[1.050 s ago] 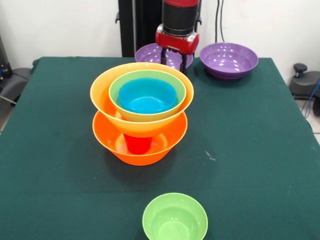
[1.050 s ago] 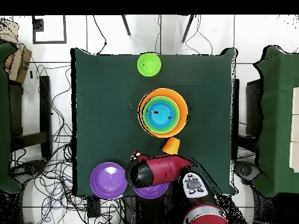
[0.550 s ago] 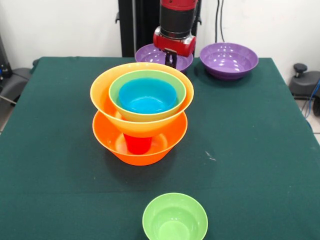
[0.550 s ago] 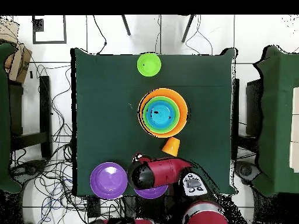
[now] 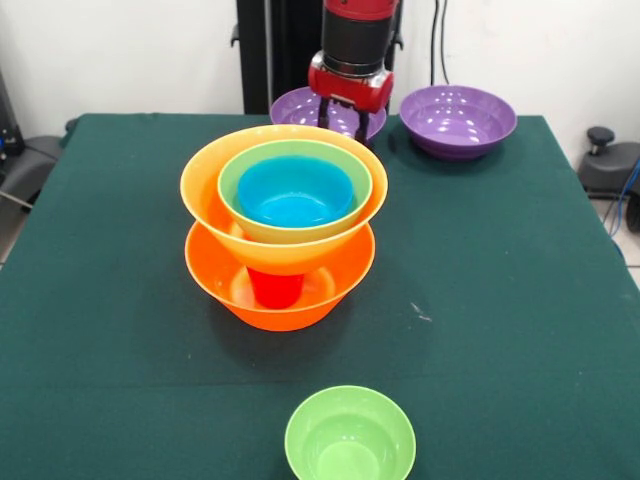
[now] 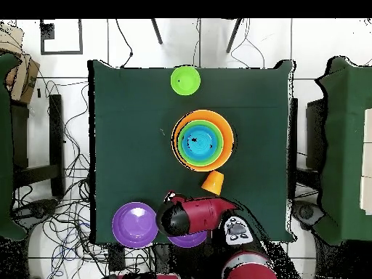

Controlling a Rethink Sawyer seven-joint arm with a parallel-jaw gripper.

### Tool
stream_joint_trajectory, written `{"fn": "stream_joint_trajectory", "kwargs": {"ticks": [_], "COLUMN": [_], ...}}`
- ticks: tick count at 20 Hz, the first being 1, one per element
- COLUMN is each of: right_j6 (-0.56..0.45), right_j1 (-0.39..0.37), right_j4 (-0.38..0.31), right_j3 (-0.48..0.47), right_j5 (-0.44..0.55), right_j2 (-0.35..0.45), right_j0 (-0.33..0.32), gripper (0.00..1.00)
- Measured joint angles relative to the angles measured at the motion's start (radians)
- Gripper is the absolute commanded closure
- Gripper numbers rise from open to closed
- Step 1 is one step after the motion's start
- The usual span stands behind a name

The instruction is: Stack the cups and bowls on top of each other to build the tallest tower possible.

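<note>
The tower stands mid-table: a large orange bowl holds a red cup, and on that cup sit a second orange bowl, a green bowl and a blue bowl, nested. From above the tower shows as rings. An orange cup stands beside it, hidden in the front view. My gripper hangs open over a purple bowl at the table's far edge, behind the tower. A second purple bowl and a small green bowl stand alone.
In the overhead view my arm covers most of one purple bowl; the other purple bowl lies beside it. The small green bowl is at the opposite table edge. Cables and chairs ring the table.
The gripper's fingers closed and then opened again. The arm stays over the purple bowl; the bowls have not moved.
</note>
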Motion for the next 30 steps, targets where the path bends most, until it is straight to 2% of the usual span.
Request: {"fn": "stream_joint_trajectory", "kwargs": {"ticks": [14, 26, 27, 30], "right_j6": [0.0, 0.0, 0.0, 0.0], "right_j1": [0.008, 0.058, 0.065, 0.071], "right_j4": [0.03, 0.038, 0.038, 0.039], "right_j3": [0.011, 0.019, 0.02, 0.02], "right_j5": [-0.05, -0.159, -0.176, -0.183], "right_j2": [-0.011, -0.048, -0.057, -0.064], "right_j0": [0.027, 0.033, 0.034, 0.038], "gripper": [0.0, 0.0, 1.0, 1.0]}}
